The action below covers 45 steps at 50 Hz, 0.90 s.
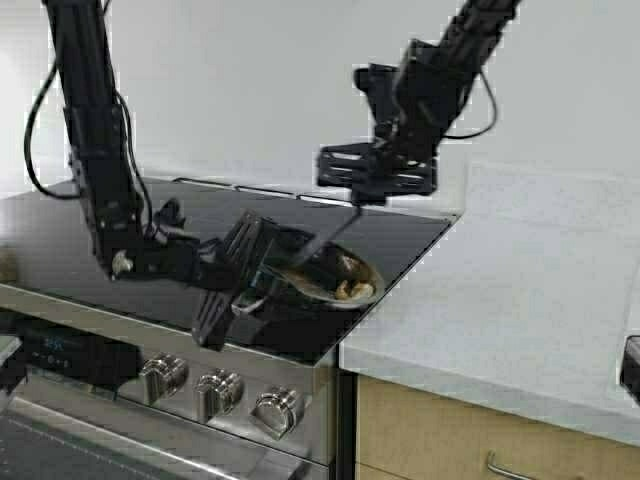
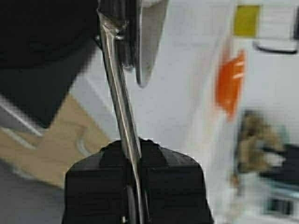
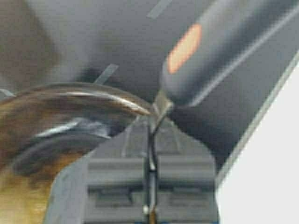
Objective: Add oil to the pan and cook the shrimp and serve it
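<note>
- Shrimp: lay as pale curved lumps on the low side of the pan, close to its far rim.
- Pan: was held tilted over the front right corner of the dark stovetop, just beside the white counter.
- Left gripper: reached in from the stove side with jaws clamped on the pan's thin metal handle. Showed that handle pinched edge-on between the pads in the left wrist view.
- Right gripper: hung above the pan with jaws closed on a utensil whose slim shaft slanted down into the pan. Showed a grey part with an orange spot in the right wrist view, just beside the pan's rim.
- Step in hand, as judged: moving the shrimp with the utensil while the pan was tipped, towards serving.
- Called for a firm, unrotated clamp on the handle, since a thin handle could have twisted in the pads and dumped the contents.
- Called for the utensil tip to ride low on the pan's browned inside, behind the shrimp, with short strokes towards the low rim.
- Risked shrimp dropping onto the stovetop or counter, with no serving dish visible under the rim in the high view.
- Advised placing the rim over a dish before any steeper tilt.
- Advised against side load on the utensil, which could have slipped in the closed jaws.
</note>
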Available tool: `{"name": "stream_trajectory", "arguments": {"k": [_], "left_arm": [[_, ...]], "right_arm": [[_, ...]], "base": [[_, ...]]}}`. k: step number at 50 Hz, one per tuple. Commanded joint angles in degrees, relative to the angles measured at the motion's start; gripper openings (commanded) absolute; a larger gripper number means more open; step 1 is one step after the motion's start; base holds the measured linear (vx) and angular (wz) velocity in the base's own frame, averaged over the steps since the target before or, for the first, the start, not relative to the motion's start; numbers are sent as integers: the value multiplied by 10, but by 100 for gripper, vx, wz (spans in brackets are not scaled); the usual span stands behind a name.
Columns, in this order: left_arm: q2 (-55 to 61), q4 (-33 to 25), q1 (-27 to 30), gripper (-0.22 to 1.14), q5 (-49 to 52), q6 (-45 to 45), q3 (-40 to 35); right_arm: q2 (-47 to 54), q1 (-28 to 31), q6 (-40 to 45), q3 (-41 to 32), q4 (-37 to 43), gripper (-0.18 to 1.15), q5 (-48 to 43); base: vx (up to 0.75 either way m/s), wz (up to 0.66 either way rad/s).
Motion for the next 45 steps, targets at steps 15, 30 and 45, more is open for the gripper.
{"name": "stream_trajectory", "arguments": {"k": [15, 30, 45], "left_arm": [[105, -83, -2, 4, -243, -75, -51], [113, -91, -2, 4, -257, -92, -76], [109, -95, -2, 4, -184, -91, -89]], "right_arm": [[-137, -1, 3, 91, -1, 9, -95], [-154, -1, 6, 105, 4, 9, -98], [-155, -1, 39, 135, 16, 9, -113]], "base": [[0, 0], [0, 0], [0, 0]]}}
